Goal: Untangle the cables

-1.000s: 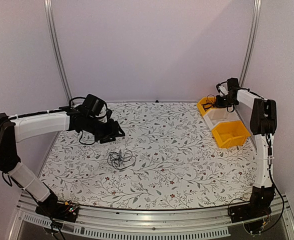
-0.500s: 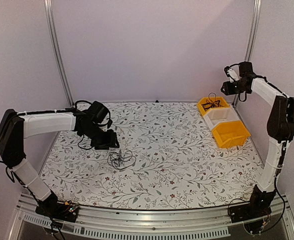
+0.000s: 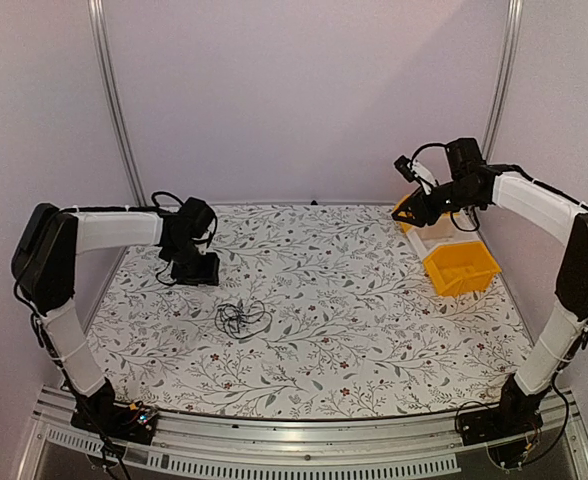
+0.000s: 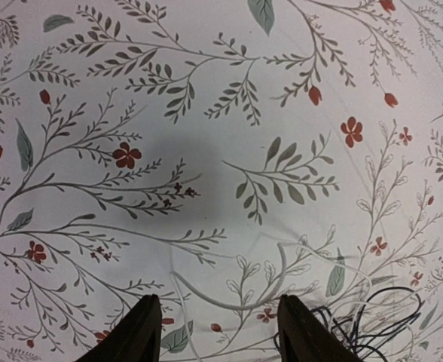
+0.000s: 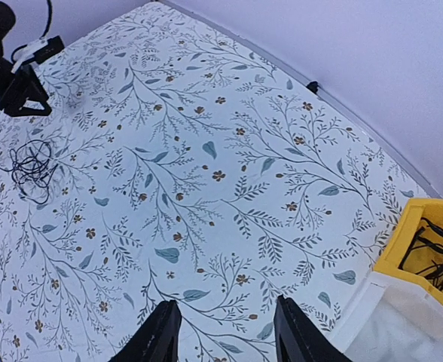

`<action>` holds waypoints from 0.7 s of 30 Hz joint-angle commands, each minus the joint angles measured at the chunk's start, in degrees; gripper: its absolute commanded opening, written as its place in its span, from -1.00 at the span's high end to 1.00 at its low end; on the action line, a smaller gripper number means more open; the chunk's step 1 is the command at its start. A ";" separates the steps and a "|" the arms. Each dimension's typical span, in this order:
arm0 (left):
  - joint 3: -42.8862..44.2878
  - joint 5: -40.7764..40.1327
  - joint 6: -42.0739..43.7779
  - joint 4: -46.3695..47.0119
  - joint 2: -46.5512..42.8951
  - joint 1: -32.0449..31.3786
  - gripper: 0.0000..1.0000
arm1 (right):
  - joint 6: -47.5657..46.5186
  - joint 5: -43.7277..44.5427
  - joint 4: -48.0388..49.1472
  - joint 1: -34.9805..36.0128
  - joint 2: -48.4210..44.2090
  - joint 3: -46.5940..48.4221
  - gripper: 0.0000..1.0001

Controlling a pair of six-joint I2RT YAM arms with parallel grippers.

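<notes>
While the cables [image 3: 240, 318] lie bunched on the table [image 3: 374, 340], the left gripper [image 4: 218, 302] hovers just beside them, spread and empty, seemingly lining up a grab, and the right gripper [image 5: 225, 302], also spread, hangs near the bins [image 3: 461, 268].

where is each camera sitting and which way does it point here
Top external: fixed above and behind the robot, looking down over the table; left arm and right arm show.
Left wrist: low over the table, looking straight down; open left gripper at the bottom edge.
Right wrist: high near the yellow bin, looking back across the table; open right gripper at the bottom edge.
Shared: all three see the cables on the table.
</notes>
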 commanded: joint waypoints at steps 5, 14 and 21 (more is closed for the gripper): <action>4.26 -1.20 10.15 0.20 7.15 0.50 0.21 | -3.32 -4.41 -1.89 0.98 -4.99 -2.14 0.06; 5.76 7.09 15.53 4.14 5.17 0.09 1.00 | -2.68 -6.70 -1.66 2.35 -4.66 -1.33 0.09; 7.74 19.71 11.03 12.90 -6.16 -2.98 1.00 | 1.26 -9.07 2.25 7.97 -4.29 2.04 0.12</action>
